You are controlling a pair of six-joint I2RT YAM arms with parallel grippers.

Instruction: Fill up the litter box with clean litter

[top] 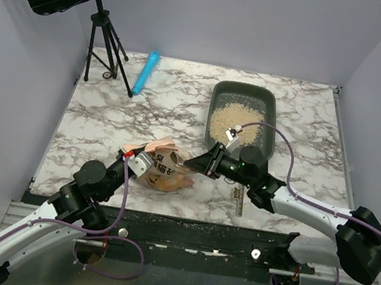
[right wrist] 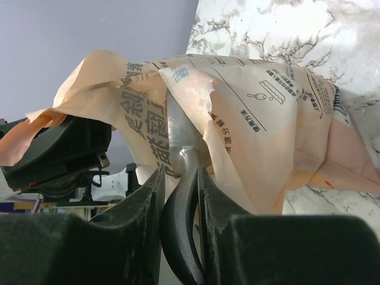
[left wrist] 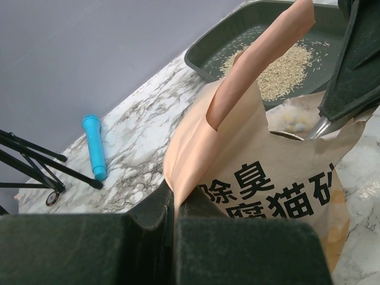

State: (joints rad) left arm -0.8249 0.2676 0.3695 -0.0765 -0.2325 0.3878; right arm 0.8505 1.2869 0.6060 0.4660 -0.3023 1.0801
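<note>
The dark grey-green litter box (top: 270, 101) stands at the back centre-right with a pile of pale beige clean litter (top: 231, 120) in it; both also show in the left wrist view, the box (left wrist: 219, 44) and the litter (left wrist: 285, 65). The orange bag (top: 166, 168) lies in front of the box. My left gripper (left wrist: 173, 205) is shut on the bag's edge (left wrist: 237, 119). My right gripper (right wrist: 180, 178) is shut on the dark handle of the silver scoop (right wrist: 181, 136), whose head is inside the bag's mouth (right wrist: 196, 89).
A blue cylinder (top: 146, 71) lies at the back left beside a black tripod stand (top: 107, 48). A small dark strip (top: 239, 200) lies near the front edge.
</note>
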